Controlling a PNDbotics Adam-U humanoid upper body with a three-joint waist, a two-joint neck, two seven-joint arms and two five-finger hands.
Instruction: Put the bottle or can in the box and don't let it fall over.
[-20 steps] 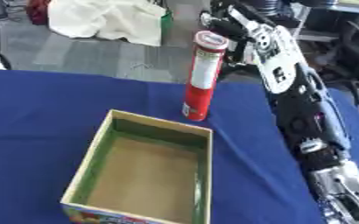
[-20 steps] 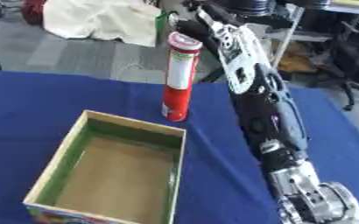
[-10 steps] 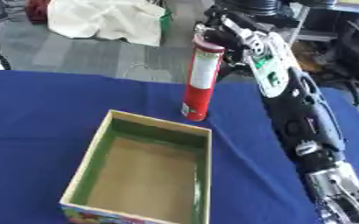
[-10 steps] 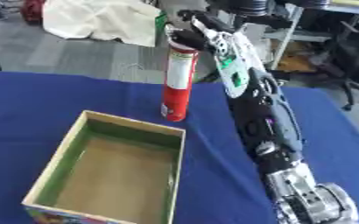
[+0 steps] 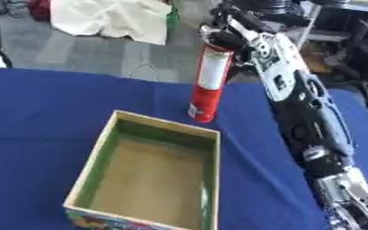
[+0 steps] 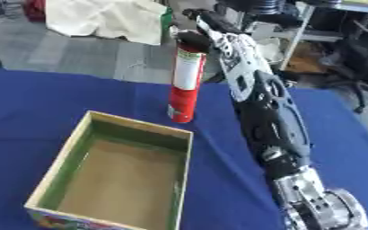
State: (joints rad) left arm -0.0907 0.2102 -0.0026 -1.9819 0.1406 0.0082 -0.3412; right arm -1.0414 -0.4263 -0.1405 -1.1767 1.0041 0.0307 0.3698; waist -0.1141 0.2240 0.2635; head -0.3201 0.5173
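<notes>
The tall red can (image 5: 208, 81) stood upright on the blue table (image 5: 38, 117), just beyond the far right corner of the open box (image 5: 148, 173). The right hand (image 5: 226, 36) curled round its top. Gripped so high, the can could tip while being carried over the box wall (a judgement only). The right eye view showed more of the fingers (image 6: 189, 37); the left hand appeared in neither view.

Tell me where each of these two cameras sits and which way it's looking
Left eye view: in the robot's head, looking down at the blue table; the right arm comes in from the lower right, right hand at the top of the red can.
Right eye view: beside it, same downward aim, same arm.
Both share the can standing behind the open box; no left hand shows.
</notes>
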